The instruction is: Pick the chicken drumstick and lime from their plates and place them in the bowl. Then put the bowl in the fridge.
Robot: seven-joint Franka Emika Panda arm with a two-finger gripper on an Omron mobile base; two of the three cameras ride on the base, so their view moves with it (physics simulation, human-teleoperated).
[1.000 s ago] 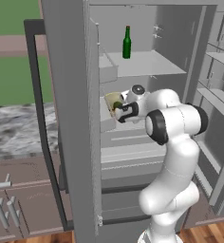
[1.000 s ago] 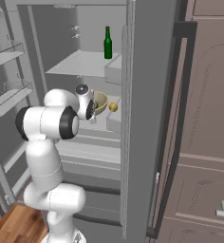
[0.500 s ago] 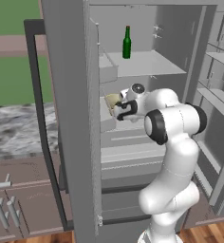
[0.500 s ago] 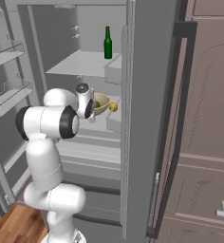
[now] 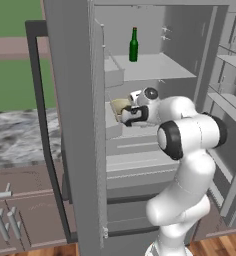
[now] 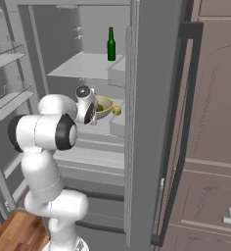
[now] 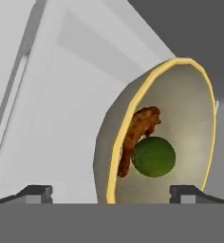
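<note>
Tall grey fridge (image 5: 72,125): brushed, matt stainless metal skin; long dark door handle (image 5: 40,115) smooth, satin. Pale grey shelves (image 6: 85,66) at upper centre of the right base view: smooth matt plastic. Dark green bottle (image 5: 134,46): glossy glass. Round deep beige-olive bowl (image 7: 192,109) with light rim: smooth, dull glaze. Small brown chicken drumstick (image 7: 135,133): rough, crusted surface. Round dark green lime (image 7: 154,156): smooth, faint sheen. Brown cabinets (image 6: 210,147), right of frame: matt wood. Floor (image 6: 14,235), lower left: glossy wood planks.

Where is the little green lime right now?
The lime sits inside the bowl, touching the chicken drumstick. The bowl rests on a middle fridge shelf, below the green bottle.
</note>
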